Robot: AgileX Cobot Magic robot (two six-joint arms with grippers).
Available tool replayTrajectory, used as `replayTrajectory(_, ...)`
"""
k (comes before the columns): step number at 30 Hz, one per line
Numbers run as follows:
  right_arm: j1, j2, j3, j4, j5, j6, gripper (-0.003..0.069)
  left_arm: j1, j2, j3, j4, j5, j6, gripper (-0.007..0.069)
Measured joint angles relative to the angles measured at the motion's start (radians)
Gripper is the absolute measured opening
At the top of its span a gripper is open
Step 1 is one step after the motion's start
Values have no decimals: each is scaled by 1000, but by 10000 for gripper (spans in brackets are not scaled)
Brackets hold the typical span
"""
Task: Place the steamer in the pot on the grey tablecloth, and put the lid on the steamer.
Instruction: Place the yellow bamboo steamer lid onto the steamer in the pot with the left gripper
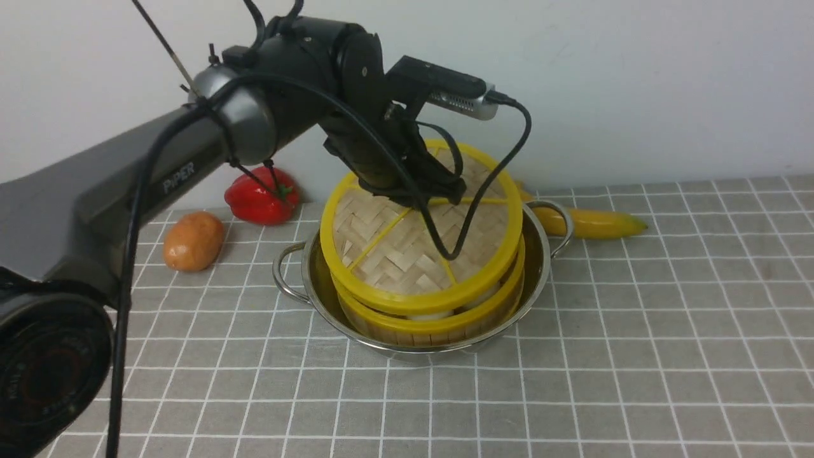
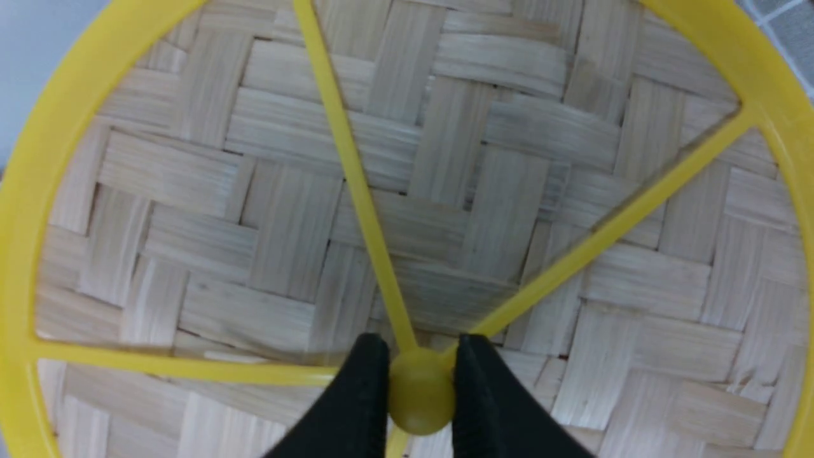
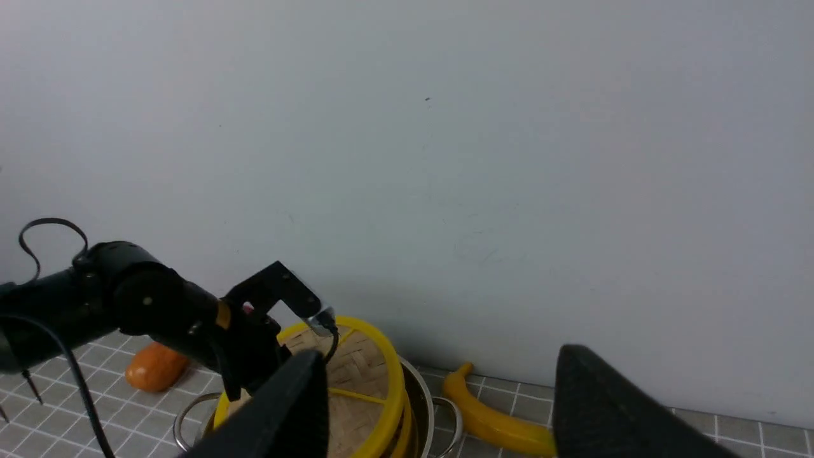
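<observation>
While the left arm (image 1: pixel 159 184) stretches in from the robot's left and bends down at the wrist above the pot (image 1: pixel 540 254), its end effector (image 1: pixel 439 191) is closed narrowly on the small yellow hub (image 2: pixel 420 394) of the lid (image 1: pixel 407 248), one black finger (image 2: pixel 362 401) on each side of the knob. The lid hangs tilted, its far edge raised and its near edge low over the steamer (image 1: pixel 432 327); whether the two rims touch cannot be told. The steamer sits inside the pot, which stands on the grey tablecloth (image 1: pixel 636 350) covering the table. The right arm is outside the front view; its own camera shows the right end effector (image 3: pixel 442 359) held high and well apart from the pot, fingers spread wide and empty. Counted: one pot with two loop handles, one steamer and one lid with several thin yellow spokes. Behind the pot, along the wall, are one red pepper (image 1: pixel 261 197), one orange-brown potato (image 1: pixel 193 240) and one banana (image 1: pixel 591 222).
</observation>
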Motion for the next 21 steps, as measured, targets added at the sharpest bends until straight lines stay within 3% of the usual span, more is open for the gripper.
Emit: replayTrajectory(21, 0, 0, 0, 8, 0, 3, 466, 0, 44, -8, -12, 10, 7, 116)
